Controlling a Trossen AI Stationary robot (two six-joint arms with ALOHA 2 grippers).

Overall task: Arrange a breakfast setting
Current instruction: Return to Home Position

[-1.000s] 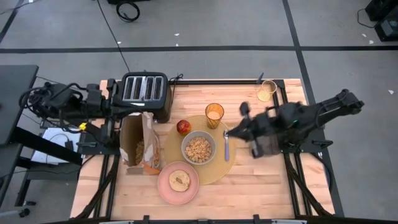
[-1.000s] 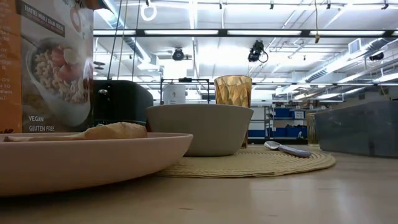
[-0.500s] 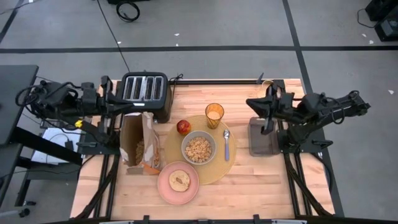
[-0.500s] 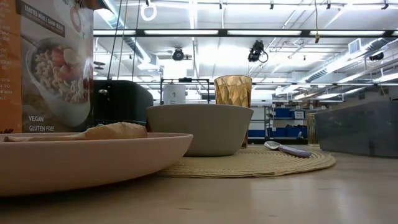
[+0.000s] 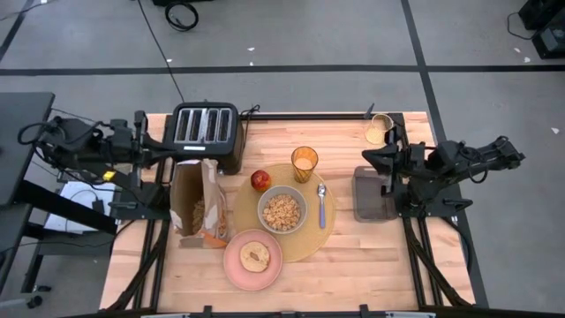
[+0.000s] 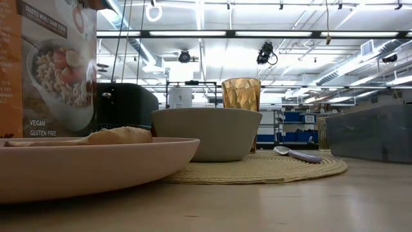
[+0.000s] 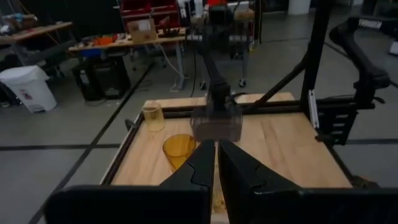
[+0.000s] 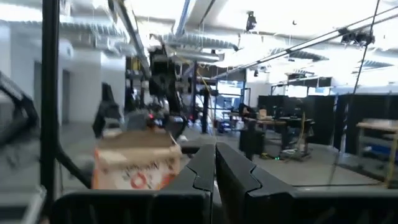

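Observation:
The round tan placemat [image 5: 305, 243] lies mid-table. On it stand the grey-green bowl [image 5: 282, 211] filled with cereal, the amber tumbler [image 5: 304, 162] and the red apple [image 5: 260, 180], and the metal spoon [image 5: 321, 205] lies to the bowl's right. The pink plate [image 5: 240, 269] with the toast round [image 5: 255, 257] sits at the mat's near left edge. My left gripper [image 5: 169, 146] is shut and empty at the table's left edge, beside the toaster. My right gripper [image 5: 364, 159] is shut and empty at the right side, above a grey container.
A black four-slot toaster [image 5: 206, 128] stands at the far left. A brown cereal bag [image 5: 199, 203] stands in front of it. A grey container [image 5: 373, 199] sits at the right, and a small glass jar [image 5: 379, 129] at the far right corner.
My right gripper has drawn back from beside the spoon toward the table's right edge and now stands over the grey container. My left gripper has pulled back a little toward the table's left edge. The setting's things have stayed where they were.

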